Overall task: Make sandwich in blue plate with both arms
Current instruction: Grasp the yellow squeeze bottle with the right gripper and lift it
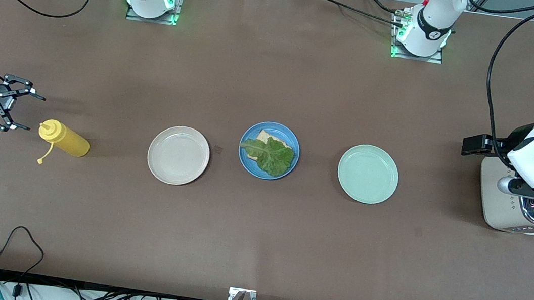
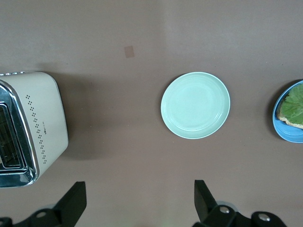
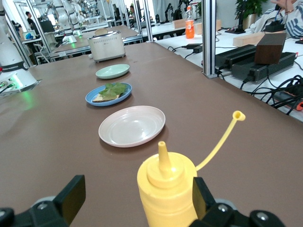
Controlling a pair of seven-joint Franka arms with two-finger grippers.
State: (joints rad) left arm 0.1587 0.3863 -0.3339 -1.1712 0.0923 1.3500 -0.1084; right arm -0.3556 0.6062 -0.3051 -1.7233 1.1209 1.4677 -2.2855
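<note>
Blue plate (image 1: 244, 157) at mid-desk, between a beige plate (image 1: 178, 155) and a pale green plate (image 1: 368, 174), all three in one row. On the blue plate, one bread slice (image 1: 264, 136) under a ruffled lettuce leaf (image 1: 271, 154); no top slice yet, so a half-built sandwich. Past the beige plate, toward the right arm's end of the desk, a yellow squeeze bottle (image 1: 65, 139) standing upright with its cap dangling from a strap. Right gripper (image 1: 14, 110) just beside the bottle's nozzle end, low and level, jaws wide and empty, bottle tip between them in the right wrist view. Past the green plate, toward the left arm's end, a cream toaster (image 1: 496, 211) with a chrome top. Left gripper (image 2: 137, 203) up over the toaster, jaws wide, nothing held.

Step in hand, most likely: sauce onto the lettuce, or the second slice out of the toaster. For the bottle: close on the body rather than the thin nozzle, lift straight up before travel, keep the loose cap clear of the leaf. For the toaster: straight descent, grip on the slice edge, flat set-down square over the lettuce.
</note>
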